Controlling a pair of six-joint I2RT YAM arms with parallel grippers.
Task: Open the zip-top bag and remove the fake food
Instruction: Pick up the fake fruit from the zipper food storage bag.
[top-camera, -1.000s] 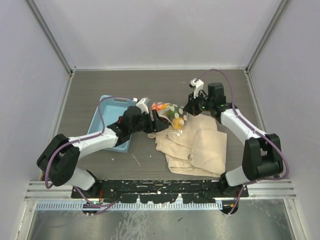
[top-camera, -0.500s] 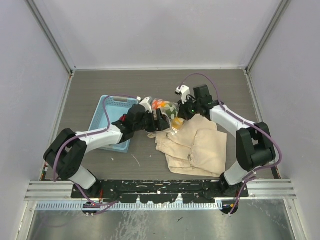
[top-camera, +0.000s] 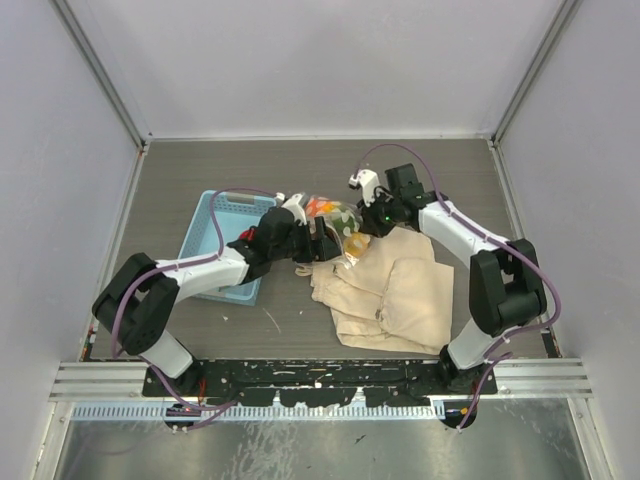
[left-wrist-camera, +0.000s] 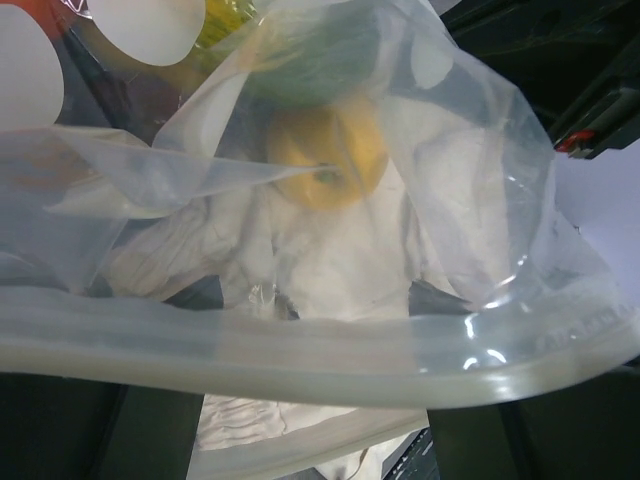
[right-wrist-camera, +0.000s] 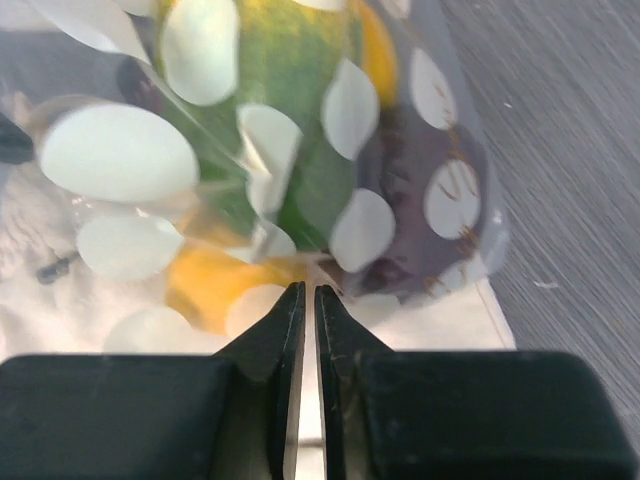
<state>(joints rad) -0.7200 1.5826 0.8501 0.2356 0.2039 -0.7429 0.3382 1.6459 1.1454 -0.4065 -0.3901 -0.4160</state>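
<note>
On the dark worktop (top-camera: 200, 170), the right jaws, all but closed, pinch the spotted end of the zip-top bag (top-camera: 338, 216). The left jaws gape wide, with the zip strip (left-wrist-camera: 300, 350) lying across them. The bag runs left-right, mouth leftward, fake food (right-wrist-camera: 285, 90) inside.
</note>
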